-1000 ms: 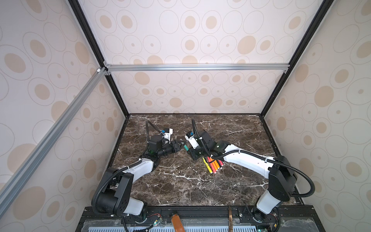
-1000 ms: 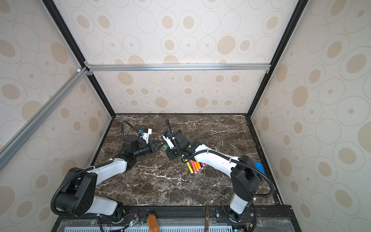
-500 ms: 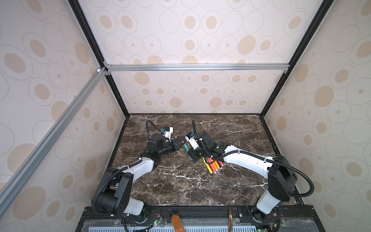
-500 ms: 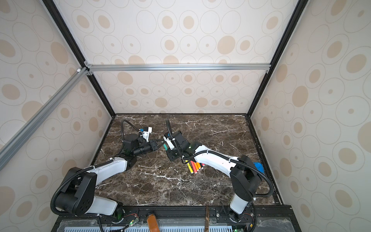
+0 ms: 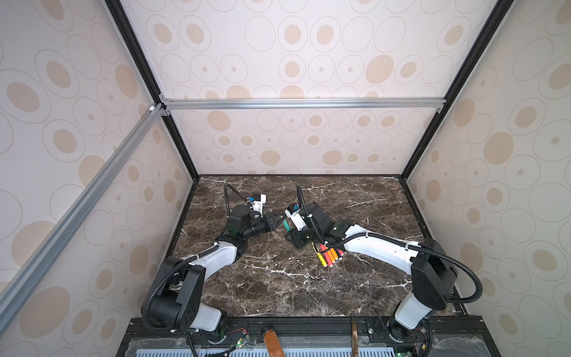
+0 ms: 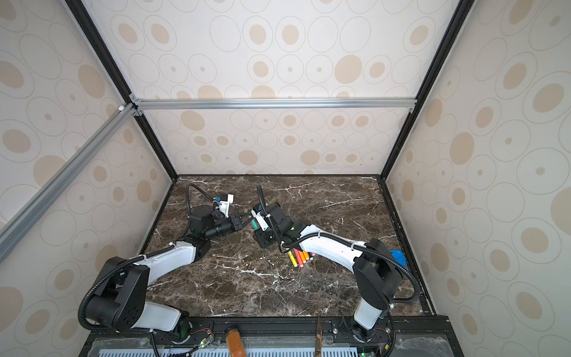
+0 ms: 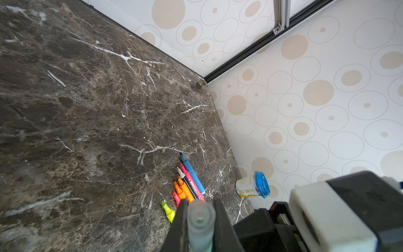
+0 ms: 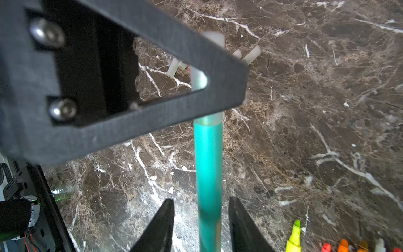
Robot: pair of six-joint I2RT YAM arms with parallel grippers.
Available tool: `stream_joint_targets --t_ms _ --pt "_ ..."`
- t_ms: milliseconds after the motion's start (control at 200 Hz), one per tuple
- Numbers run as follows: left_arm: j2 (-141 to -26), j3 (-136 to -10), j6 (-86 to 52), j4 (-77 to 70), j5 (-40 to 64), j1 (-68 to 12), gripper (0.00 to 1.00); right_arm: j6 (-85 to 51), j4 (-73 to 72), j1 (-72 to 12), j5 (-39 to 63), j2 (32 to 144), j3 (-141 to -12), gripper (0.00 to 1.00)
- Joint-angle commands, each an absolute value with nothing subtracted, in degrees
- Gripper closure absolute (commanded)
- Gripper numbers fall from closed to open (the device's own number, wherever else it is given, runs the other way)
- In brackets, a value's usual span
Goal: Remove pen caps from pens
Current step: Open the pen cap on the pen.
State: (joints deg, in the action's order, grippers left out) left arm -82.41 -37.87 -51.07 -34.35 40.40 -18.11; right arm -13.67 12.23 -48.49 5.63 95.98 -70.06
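Left gripper [image 7: 200, 201]: clamped on stubby translucent grey cap [image 7: 200, 220], shown by wrist view only.
Right gripper [image 8: 200, 199]: parted around slim green pen [image 8: 208, 163], at cap's five o'clock.

A dark brown, white-veined marble bench [image 5: 278, 293] sits between walls papered with beige circles [image 5: 309, 139]. A small blue-lidded cup [image 7: 253, 185] sits at the bench's edge, just beside the wall.
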Motion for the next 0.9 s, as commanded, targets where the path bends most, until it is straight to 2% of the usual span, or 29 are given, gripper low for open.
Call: stream_joint_targets --t_ms 0,275,680,730,895 --pt "-82.9 -39.4 -52.3 -37.3 41.2 -18.5 0.98 -14.1 8.9 -48.1 5.8 96.9 -70.0 0.56" --pt "-82.8 -39.9 -52.5 -37.5 41.3 -18.7 1.0 -14.3 6.2 -47.5 5.8 100.0 -71.1 0.61" --pt "-84.4 -40.2 -52.3 -37.9 41.6 -19.3 1.0 -14.3 3.6 -47.0 5.8 102.1 -73.1 0.74" --pt "-84.5 -40.1 -52.2 -37.9 41.6 -19.4 1.0 -14.3 3.5 -47.0 5.8 102.3 -73.1 0.77" --pt "-84.5 -40.3 -52.2 -38.1 41.4 -19.5 1.0 -14.3 5.1 -46.9 6.4 103.2 -73.5 1.0"
